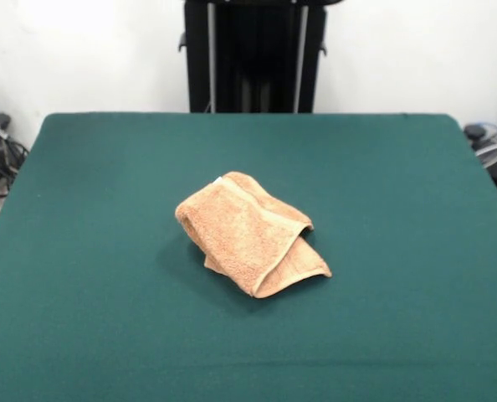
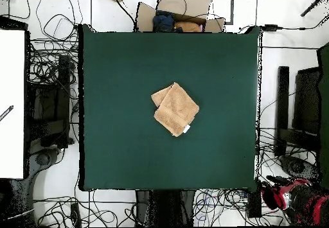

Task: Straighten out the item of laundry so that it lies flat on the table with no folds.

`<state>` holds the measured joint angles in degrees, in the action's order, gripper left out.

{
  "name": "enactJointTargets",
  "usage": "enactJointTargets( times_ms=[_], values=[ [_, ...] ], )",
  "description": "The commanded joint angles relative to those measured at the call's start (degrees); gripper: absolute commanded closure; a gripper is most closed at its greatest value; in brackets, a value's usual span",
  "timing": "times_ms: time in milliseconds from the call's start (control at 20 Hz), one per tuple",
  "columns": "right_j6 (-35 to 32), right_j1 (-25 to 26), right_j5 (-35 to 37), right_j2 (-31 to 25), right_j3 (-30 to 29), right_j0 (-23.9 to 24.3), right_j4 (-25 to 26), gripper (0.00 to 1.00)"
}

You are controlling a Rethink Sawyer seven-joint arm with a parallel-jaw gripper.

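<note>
Towel folded up in the middle of your desk.
Your small peach-orange terry cloth towel (image 1: 250, 233) sits doubled over on the big dark green felt desk (image 1: 89, 251), white tag (image 2: 186, 129) poking out at one corner. The end effector is off past the edge of the desk.

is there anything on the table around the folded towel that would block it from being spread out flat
Nothing visible does. The folded towel lies alone near the middle of the table, with bare green surface on every side. The gripper is off the table.
</note>
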<state>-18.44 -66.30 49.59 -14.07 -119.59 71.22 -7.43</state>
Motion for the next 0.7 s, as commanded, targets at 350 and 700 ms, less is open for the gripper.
enactJointTargets(
  times_ms=[350, 700],
  values=[
    [-11.16, 23.62, -17.8, 0.21, 6.68, -4.89, 11.07, 0.0],
    [-9.53, 40.36, -26.54, 1.09, 12.75, -2.06, 12.55, 0.0]
  ],
)
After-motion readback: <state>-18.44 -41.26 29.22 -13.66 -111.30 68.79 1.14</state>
